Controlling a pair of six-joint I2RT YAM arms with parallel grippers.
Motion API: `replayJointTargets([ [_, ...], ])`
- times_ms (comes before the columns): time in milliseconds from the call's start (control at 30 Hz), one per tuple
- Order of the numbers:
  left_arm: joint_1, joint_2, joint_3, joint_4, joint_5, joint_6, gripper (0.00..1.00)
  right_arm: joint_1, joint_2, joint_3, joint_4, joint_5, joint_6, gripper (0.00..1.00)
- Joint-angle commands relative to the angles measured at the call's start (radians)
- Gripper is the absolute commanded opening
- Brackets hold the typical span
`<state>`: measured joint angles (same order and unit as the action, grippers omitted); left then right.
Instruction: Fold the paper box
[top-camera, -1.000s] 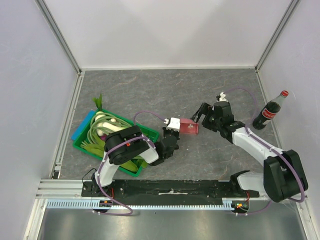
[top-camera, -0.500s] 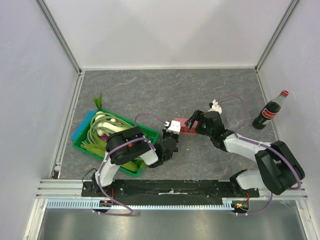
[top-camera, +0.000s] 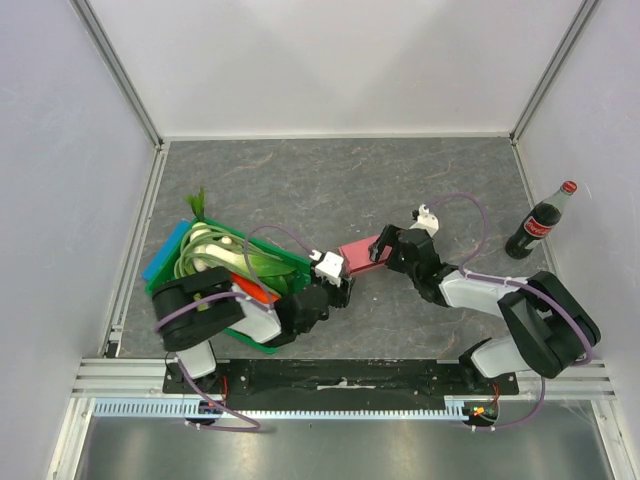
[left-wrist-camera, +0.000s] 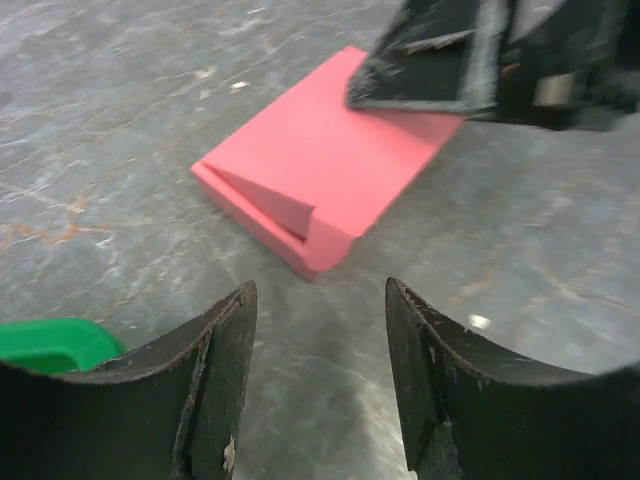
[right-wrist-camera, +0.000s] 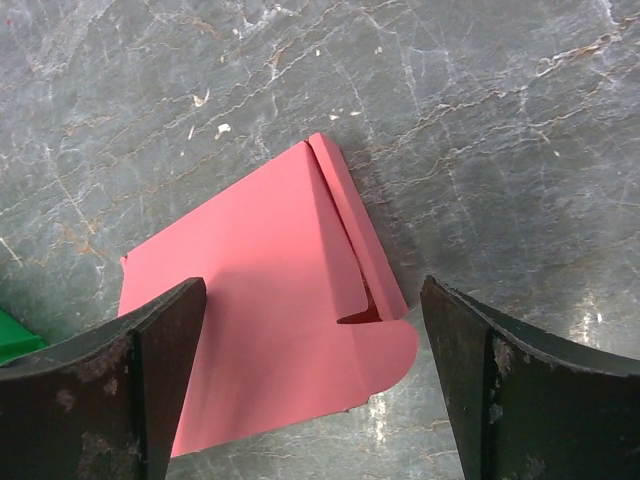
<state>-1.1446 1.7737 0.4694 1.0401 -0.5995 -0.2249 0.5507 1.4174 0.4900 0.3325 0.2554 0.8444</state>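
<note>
The pink paper box (top-camera: 355, 250) lies flat on the grey table, one side flap folded over its top (left-wrist-camera: 320, 170) and a rounded flap sticking out at one end (right-wrist-camera: 260, 300). My left gripper (top-camera: 342, 284) is open and empty (left-wrist-camera: 318, 290), a short way back from the box's near corner and not touching it. My right gripper (top-camera: 380, 250) hangs over the box's other end with its jaws wide open on either side of it (right-wrist-camera: 312, 290). In the left wrist view the right gripper's fingers (left-wrist-camera: 470, 60) sit just above the box's far edge.
A green crate (top-camera: 296, 266) of vegetables stands at the left beside my left arm; its corner shows in both wrist views (left-wrist-camera: 50, 345) (right-wrist-camera: 10, 335). A cola bottle (top-camera: 538, 222) stands by the right wall. White walls enclose the table.
My left gripper opened, let go of the box and drew back toward the crate. The box now lies flat. My right gripper moved left and down over the box, still open.
</note>
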Motion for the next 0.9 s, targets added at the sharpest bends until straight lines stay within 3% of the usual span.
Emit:
replayJointTargets([
  [0, -0.004, -0.183, -0.041, -0.13, 0.304, -0.119, 0.61, 0.0, 0.015, -0.024, 0.017, 0.07, -0.044, 0.95],
  [100, -0.003, -0.305, -0.002, -0.268, 0.403, -0.151, 0.57, 0.003, 0.002, -0.059, 0.048, 0.077, -0.056, 0.95],
  [167, 0.0, -0.373, 0.037, -0.337, 0.447, -0.175, 0.49, 0.003, 0.0, -0.083, 0.062, 0.085, -0.068, 0.95],
  [233, 0.014, -0.39, 0.145, -0.524, 0.455, -0.207, 0.41, 0.003, 0.009, -0.106, 0.095, 0.085, -0.085, 0.95],
  [300, 0.064, -0.346, 0.231, -0.627, 0.51, -0.231, 0.35, 0.003, 0.023, -0.117, 0.134, 0.081, -0.091, 0.94],
  [333, 0.083, -0.323, 0.308, -0.709, 0.52, -0.258, 0.24, 0.003, 0.041, -0.123, 0.148, 0.081, -0.093, 0.93],
  [367, 0.098, -0.3, 0.331, -0.722, 0.523, -0.267, 0.2, 0.003, 0.049, -0.126, 0.158, 0.076, -0.093, 0.88],
  [633, 0.227, 0.059, 0.533, -0.795, 0.553, -0.327, 0.06, 0.003, 0.066, -0.139, 0.139, 0.11, -0.041, 0.83],
  [733, 0.233, 0.172, 0.575, -0.805, 0.52, -0.311, 0.04, 0.003, 0.039, -0.142, 0.099, 0.111, -0.019, 0.74],
  [867, 0.241, 0.237, 0.574, -0.822, 0.495, -0.307, 0.02, -0.008, -0.043, -0.11, -0.015, 0.134, -0.04, 0.7],
])
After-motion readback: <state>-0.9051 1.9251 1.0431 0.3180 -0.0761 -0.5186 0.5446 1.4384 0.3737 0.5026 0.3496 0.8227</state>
